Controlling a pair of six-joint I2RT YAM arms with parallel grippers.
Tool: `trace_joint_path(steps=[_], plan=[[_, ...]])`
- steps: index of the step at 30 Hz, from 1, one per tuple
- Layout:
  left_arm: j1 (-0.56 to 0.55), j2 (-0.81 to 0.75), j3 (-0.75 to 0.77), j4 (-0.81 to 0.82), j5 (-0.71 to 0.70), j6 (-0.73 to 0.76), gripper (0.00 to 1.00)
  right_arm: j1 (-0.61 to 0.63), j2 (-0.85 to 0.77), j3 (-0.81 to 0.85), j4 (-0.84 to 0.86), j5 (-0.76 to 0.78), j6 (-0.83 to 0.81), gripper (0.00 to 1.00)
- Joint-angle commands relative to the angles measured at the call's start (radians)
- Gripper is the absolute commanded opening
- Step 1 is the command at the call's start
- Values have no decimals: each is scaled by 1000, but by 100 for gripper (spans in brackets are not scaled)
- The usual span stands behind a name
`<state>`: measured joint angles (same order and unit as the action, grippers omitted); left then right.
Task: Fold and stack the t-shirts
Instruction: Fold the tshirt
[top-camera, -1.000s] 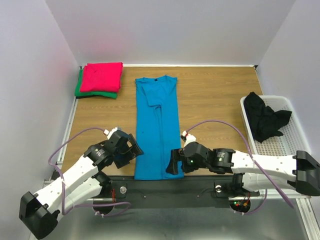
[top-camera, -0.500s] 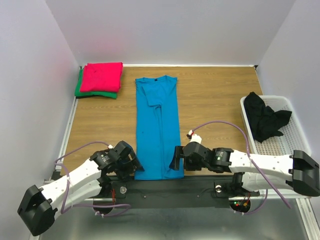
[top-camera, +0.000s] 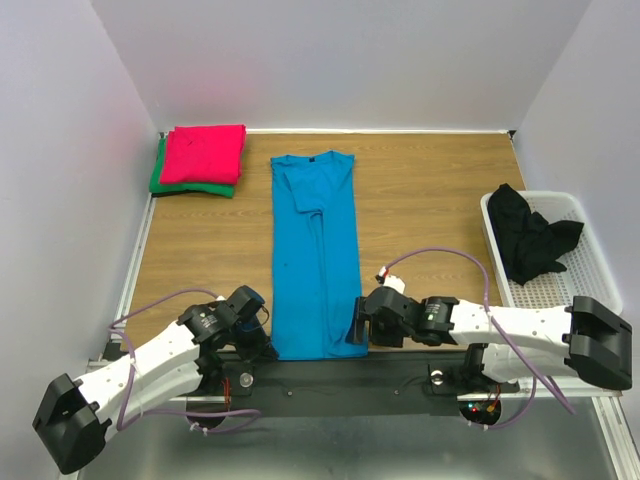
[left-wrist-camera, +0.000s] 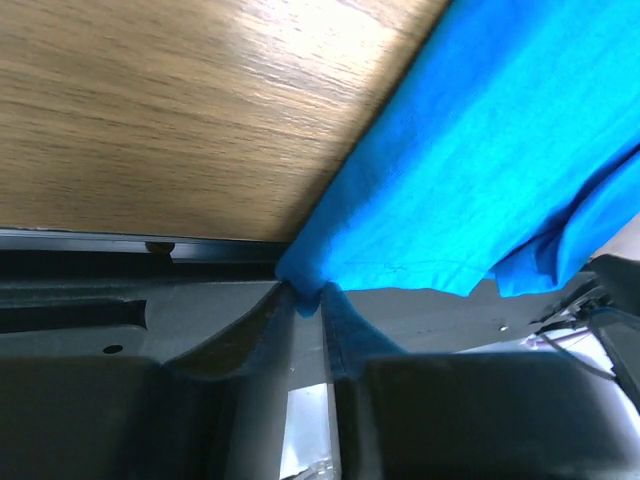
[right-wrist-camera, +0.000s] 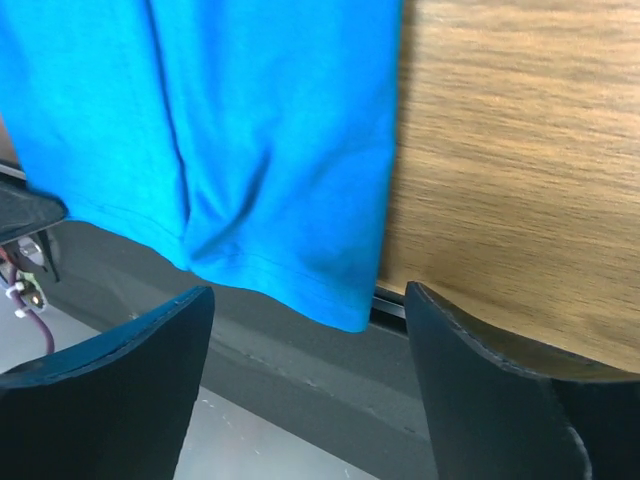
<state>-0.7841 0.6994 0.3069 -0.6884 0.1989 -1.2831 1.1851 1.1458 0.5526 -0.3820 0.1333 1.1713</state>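
The bright blue t-shirt lies in a long strip down the middle of the table, its hem at the near edge. My left gripper is at the hem's left corner. In the left wrist view the left gripper is shut, pinching that blue corner. My right gripper stands open at the hem's right corner. In the right wrist view the corner hangs between the fingers of the right gripper, apart from both. At the back left, the folded pinkish red t-shirt lies on the folded green one.
A white mesh basket at the right edge holds a crumpled black cloth. A black rail runs along the near table edge under the hem. Bare wood lies on either side of the blue strip; white walls close in the table.
Both arms have dropped toward the near edge. The left gripper has gone from open to shut on the hem's left corner. The right gripper has slid to the right corner and narrowed slightly.
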Motion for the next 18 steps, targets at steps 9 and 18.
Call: trace_joint_path(steps=[9, 18], plan=[[-4, -12, -5, 6, 13, 18, 0, -1, 35, -43, 77, -109, 41, 64], [-3, -18, -12, 43, 14, 27, 0, -2, 83, -65, 115, -52, 65, 52]])
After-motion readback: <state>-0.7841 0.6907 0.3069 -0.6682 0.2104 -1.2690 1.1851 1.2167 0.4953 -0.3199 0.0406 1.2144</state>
